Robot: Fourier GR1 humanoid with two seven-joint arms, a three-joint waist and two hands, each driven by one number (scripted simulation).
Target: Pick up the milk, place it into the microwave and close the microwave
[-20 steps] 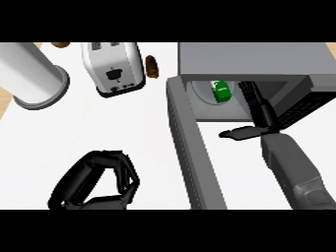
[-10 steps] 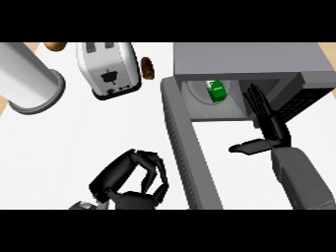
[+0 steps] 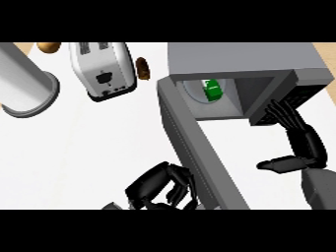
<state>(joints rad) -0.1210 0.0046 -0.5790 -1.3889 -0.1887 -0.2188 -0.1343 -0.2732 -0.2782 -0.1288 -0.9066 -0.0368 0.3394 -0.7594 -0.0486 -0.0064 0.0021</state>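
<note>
The grey microwave (image 3: 243,56) stands at the upper right, its door (image 3: 199,147) swung open toward the lower left. Inside the cavity the milk (image 3: 213,90), mostly green, rests on a white plate (image 3: 193,92). My right hand (image 3: 305,142) is outside the cavity at the microwave's right front. It is open, with straight fingers pointing up at the front panel and the thumb out to the left. My left hand (image 3: 163,189) is at the lower edge, fingers curled and holding nothing, close to the outer face of the open door.
A white toaster (image 3: 103,69) lies at the upper left of the counter, with a tall grey cylinder (image 3: 17,78) further left. Brown bread pieces (image 3: 143,69) sit beside the toaster and at the far edge.
My right hand has drawn back out of the microwave cavity, leaving the milk inside. My left hand has moved right and lower, closer to the open door.
</note>
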